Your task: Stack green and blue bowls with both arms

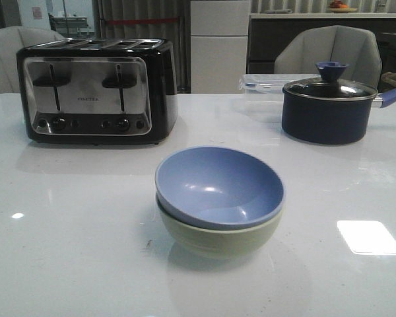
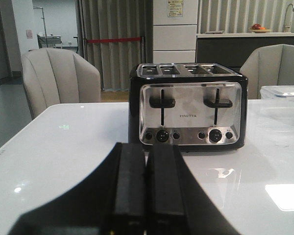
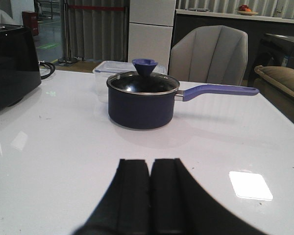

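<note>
Blue bowl (image 1: 219, 187) seen nested in green bowl (image 1: 218, 235) — stacking judged done. Left gripper (image 2: 146, 196) and right gripper (image 3: 151, 196) closed, empty; only parking remains.

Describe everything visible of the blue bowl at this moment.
The blue bowl is a round, matte, pale periwinkle bowl, empty, with faint light reflections inside. It sits upright, nested in the green bowl, whose rim shows just below its own, slightly tilted toward the camera. The pair stands near the middle of the white table, in front of the toaster and the pot. No gripper touches it; it appears only in the front view.
</note>
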Tool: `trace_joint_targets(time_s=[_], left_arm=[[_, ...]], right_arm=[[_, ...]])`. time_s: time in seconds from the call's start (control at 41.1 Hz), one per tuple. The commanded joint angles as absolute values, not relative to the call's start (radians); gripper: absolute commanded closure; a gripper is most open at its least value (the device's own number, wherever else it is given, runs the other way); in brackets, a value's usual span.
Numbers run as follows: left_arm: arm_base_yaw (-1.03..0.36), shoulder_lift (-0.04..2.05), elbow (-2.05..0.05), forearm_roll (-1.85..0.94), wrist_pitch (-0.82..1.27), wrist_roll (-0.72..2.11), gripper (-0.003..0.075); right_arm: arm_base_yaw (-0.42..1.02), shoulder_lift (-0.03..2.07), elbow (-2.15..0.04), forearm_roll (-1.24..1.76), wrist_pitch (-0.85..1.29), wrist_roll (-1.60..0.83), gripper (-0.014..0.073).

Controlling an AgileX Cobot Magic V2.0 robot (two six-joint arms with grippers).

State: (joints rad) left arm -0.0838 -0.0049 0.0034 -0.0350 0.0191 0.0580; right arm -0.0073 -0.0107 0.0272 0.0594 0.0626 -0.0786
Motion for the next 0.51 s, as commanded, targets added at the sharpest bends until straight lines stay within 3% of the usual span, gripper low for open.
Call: trace_joint_targets(time_s=[0.0,0.486], left_arm=[[-0.080,-0.024,0.007,-0.042,-0.066,0.049,0.0627],[-0.080,-0.024,0.007,-0.042,-0.066,0.049,0.0627]], right_arm=[[-0.007,-0.030,0.024,0.072,-0.039,-0.086,0.0539],[-0.007,-0.030,0.024,0.083,-0.062,-0.042,0.0539]])
